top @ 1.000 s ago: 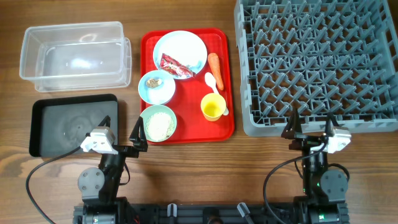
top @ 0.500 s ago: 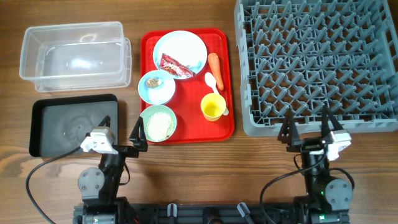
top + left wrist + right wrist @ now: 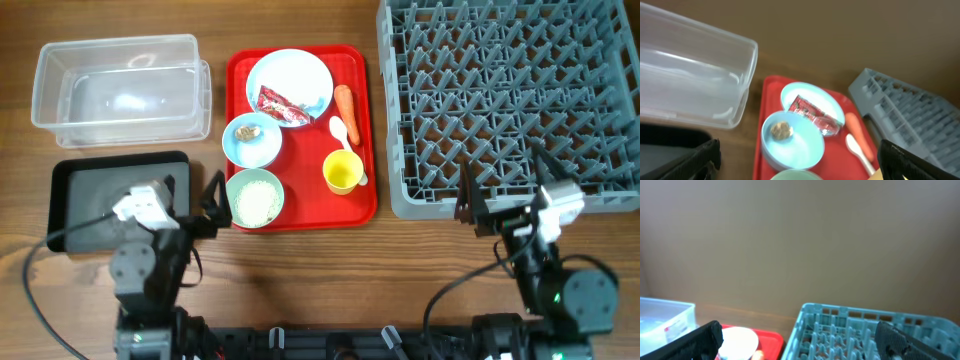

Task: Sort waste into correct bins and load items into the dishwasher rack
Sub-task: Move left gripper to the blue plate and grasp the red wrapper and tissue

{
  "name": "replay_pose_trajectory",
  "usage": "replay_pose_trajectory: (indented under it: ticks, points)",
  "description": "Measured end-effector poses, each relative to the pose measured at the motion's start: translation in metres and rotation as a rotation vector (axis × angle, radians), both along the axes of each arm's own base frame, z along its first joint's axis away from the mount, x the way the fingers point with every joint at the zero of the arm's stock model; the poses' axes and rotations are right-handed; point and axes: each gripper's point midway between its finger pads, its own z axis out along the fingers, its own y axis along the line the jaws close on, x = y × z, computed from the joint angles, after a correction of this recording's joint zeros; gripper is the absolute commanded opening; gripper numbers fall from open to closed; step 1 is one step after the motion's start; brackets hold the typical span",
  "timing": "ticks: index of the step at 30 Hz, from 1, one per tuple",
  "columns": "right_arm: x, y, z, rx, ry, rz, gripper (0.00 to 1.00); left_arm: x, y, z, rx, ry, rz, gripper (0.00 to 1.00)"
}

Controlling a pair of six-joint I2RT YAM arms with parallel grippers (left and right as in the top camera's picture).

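Observation:
On the red tray, the pale blue plate (image 3: 300, 72) holds a red wrapper (image 3: 279, 105), with the carrot (image 3: 345, 100) and white spoon (image 3: 339, 128) beside it. A small blue bowl (image 3: 258, 148) carries a brown scrap (image 3: 781, 130). The green bowl (image 3: 255, 197) holds rice, and the yellow cup (image 3: 342, 172) stands upright. My left gripper (image 3: 192, 195) hangs open near the black tray (image 3: 90, 190), short of the green bowl. My right gripper (image 3: 503, 188) is open at the grey rack's (image 3: 386, 100) front edge. Both hold nothing.
The clear tub (image 3: 120, 90) sits at the back left, behind the black tray. The flat red serving tray (image 3: 305, 200) lies between the bins and the rack. Bare wooden tabletop runs along the front, where both arm bases and their cables stand.
Both arms have lifted from their rest pose. The left gripper has shifted slightly toward the back of the table, the right one too. Both jaws stay wide apart.

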Motion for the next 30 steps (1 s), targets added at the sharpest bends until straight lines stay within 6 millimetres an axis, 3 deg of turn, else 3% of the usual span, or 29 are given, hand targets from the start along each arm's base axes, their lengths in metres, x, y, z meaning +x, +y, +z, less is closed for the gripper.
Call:
replay_pose_trajectory:
  ticks: [3, 6, 10, 13, 19, 24, 30]
  points:
    - [0.020, 0.010, 0.019, -0.025, 0.065, 0.046, 1.00, 0.017, 0.000, 0.047, -0.023, -0.010, -0.004, 1.00]
    - [0.039, 0.015, 0.017, -0.038, 0.183, 0.073, 1.00, 0.042, -0.007, 0.090, -0.041, 0.037, -0.051, 1.00]
    - [0.065, 0.019, 0.012, -0.047, 0.352, 0.089, 1.00, 0.076, -0.017, 0.120, -0.037, 0.149, -0.118, 1.00]
    - [0.080, 0.021, 0.006, -0.069, 0.446, 0.095, 1.00, 0.104, -0.023, 0.123, -0.017, 0.285, -0.162, 1.00]
    - [0.100, 0.023, -0.007, -0.132, 0.597, 0.134, 1.00, 0.164, -0.044, 0.120, 0.054, 0.522, -0.261, 1.00]
    - [0.109, 0.022, -0.010, -0.131, 0.639, 0.197, 1.00, 0.207, -0.069, 0.102, 0.108, 0.606, -0.316, 1.00]
    - [0.102, 0.029, -0.020, -0.105, 0.696, 0.241, 1.00, 0.233, -0.095, 0.035, 0.119, 0.735, -0.370, 1.00]
